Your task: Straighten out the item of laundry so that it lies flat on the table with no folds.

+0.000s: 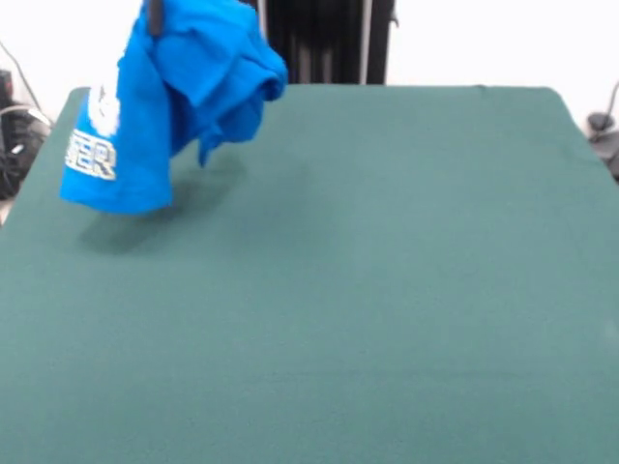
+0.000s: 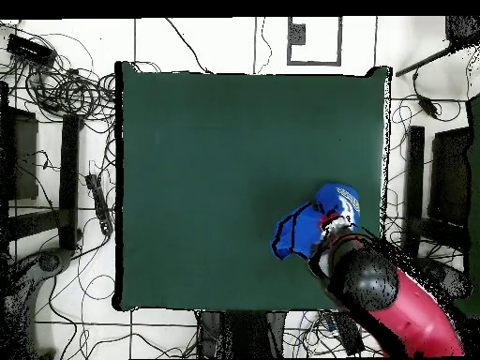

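The bright blue T-shirt (image 1: pixel 160 106) hangs bunched and folded over the far left corner of the green table (image 1: pixel 368 271). White lettering shows on its lower left part. My gripper (image 1: pixel 153 17) is shut on the shirt's top, with only a dark finger showing at the picture's upper edge. The shirt casts a shadow on the cloth just below it; I cannot tell whether its lower hem touches the table. In the overhead view the shirt (image 2: pixel 309 225) is a crumpled bundle near the table's (image 2: pixel 216 169) right edge, with my gripper (image 2: pixel 329 223) on it, at the end of the red arm.
The black pedestal (image 1: pixel 324 43) stands behind the table's far edge. Cables and stands (image 2: pixel 66 103) lie on the floor around the table. My red arm (image 2: pixel 394 305) reaches in over the table's bottom right corner in the overhead view.
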